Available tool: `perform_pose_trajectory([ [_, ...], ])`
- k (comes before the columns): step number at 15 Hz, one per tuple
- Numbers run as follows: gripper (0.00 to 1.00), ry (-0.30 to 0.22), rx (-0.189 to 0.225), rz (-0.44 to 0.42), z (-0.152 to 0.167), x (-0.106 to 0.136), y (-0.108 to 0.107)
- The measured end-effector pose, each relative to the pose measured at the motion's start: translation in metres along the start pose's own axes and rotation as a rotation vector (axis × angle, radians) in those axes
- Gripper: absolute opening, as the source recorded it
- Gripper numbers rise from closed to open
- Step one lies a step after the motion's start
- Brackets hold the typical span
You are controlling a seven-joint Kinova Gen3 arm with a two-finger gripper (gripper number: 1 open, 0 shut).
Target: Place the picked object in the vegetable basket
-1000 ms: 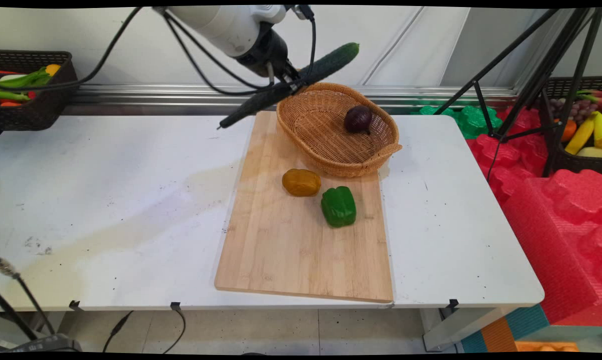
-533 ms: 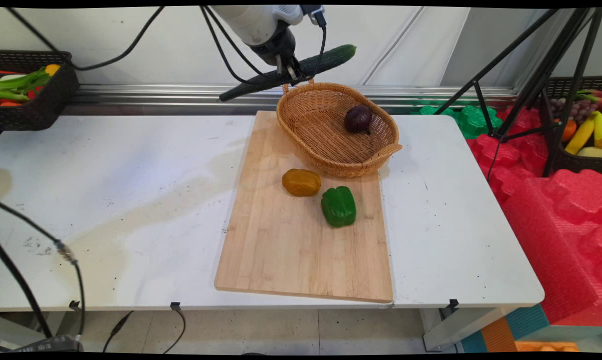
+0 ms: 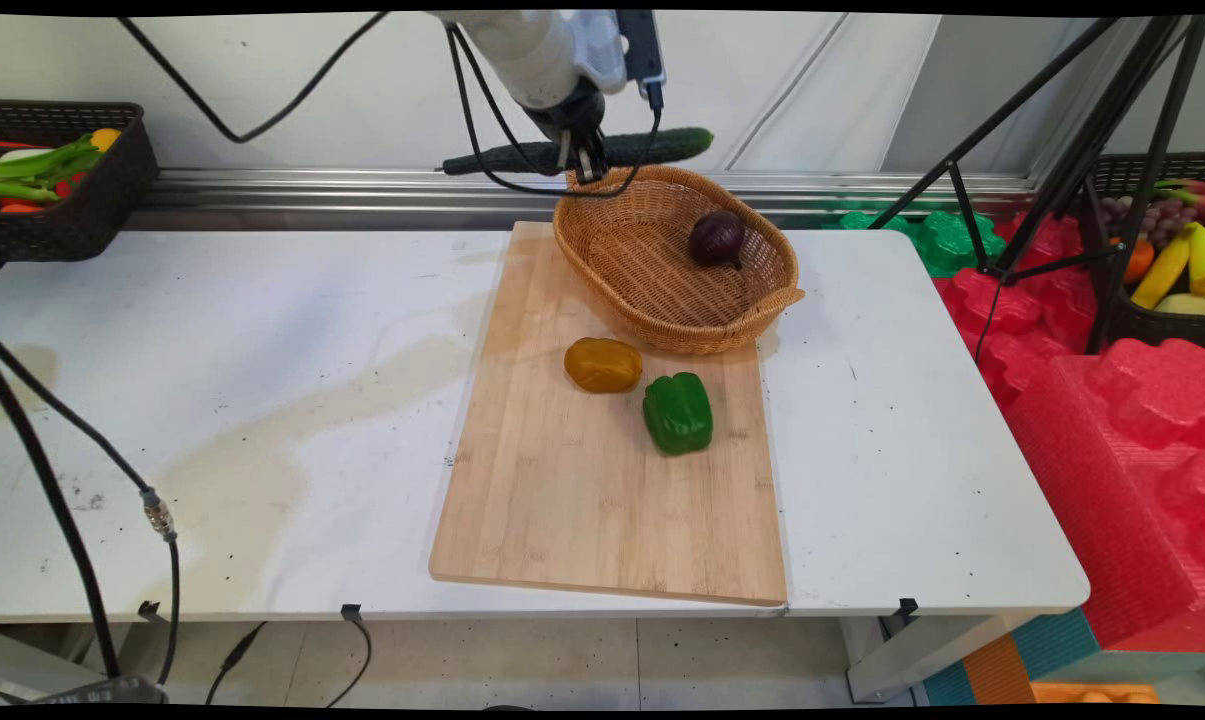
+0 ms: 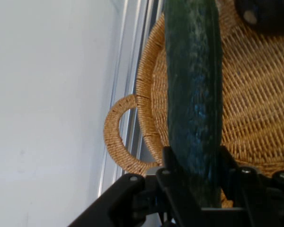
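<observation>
Two black fingers (image 4: 173, 163) of the gripper (image 3: 584, 165) were closed on a long dark green cucumber (image 3: 662, 146), which they held about at its middle. The cucumber lay nearly level in the air, above the far left rim of the wicker basket (image 3: 662, 325), close to its small loop handle (image 4: 114, 137). Inside the basket, against the far side, rested a dark purple onion (image 3: 716, 238). The basket stood on the far end of a wooden cutting board (image 3: 582, 510), which lay on the white table (image 3: 212, 400). In front of the basket, on the board, a brownish-yellow potato and a green bell pepper (image 3: 678, 412) lay just beside each other.
</observation>
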Motion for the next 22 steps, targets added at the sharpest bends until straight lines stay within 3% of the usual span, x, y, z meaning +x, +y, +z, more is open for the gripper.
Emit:
perform_pose_trajectory([
  [3,0.00,-0.018,-0.001,0.091,0.017,0.005,0.006],
  [8,0.00,-0.032,0.004,0.148,0.041,0.015,0.011],
  [17,0.00,-0.058,0.008,0.128,0.075,0.028,0.027],
  [18,1.00,-0.060,0.010,0.124,0.077,0.029,0.028],
  [22,1.00,-0.060,0.031,0.110,0.078,0.032,0.034],
])
